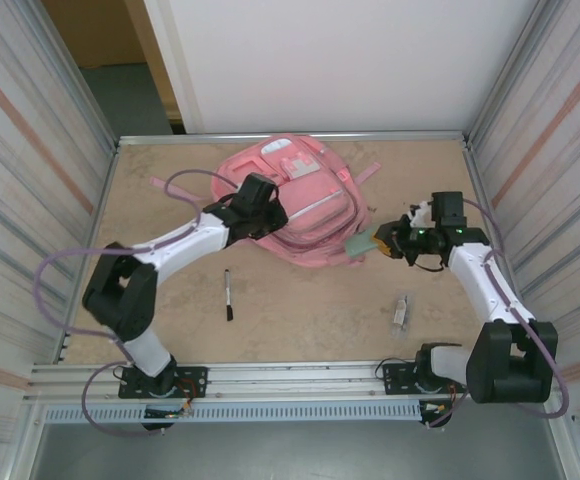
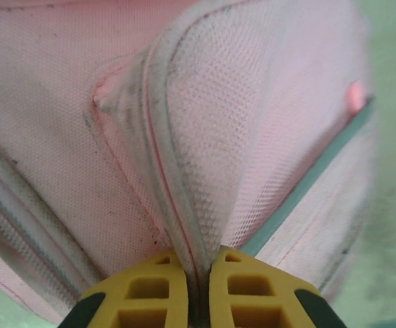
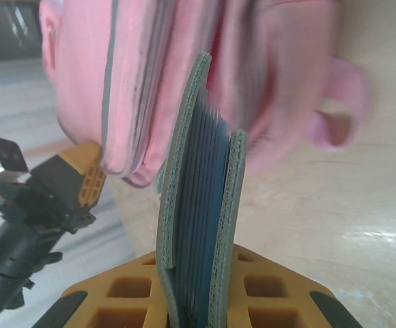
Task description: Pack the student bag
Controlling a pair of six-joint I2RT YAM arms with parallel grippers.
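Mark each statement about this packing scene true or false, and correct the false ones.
1. The left gripper pinches a fold of the student bag. True.
2. The right gripper is empty. False: it grips a green-covered notebook.
3. A pen lies on the table. True.
4. The notebook is fully inside the bag. False: most of it shows outside.

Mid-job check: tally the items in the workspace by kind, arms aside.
Pink student bag: 1
Green notebook: 1
Black pen: 1
Small grey item, too small to identify: 1
Total: 4
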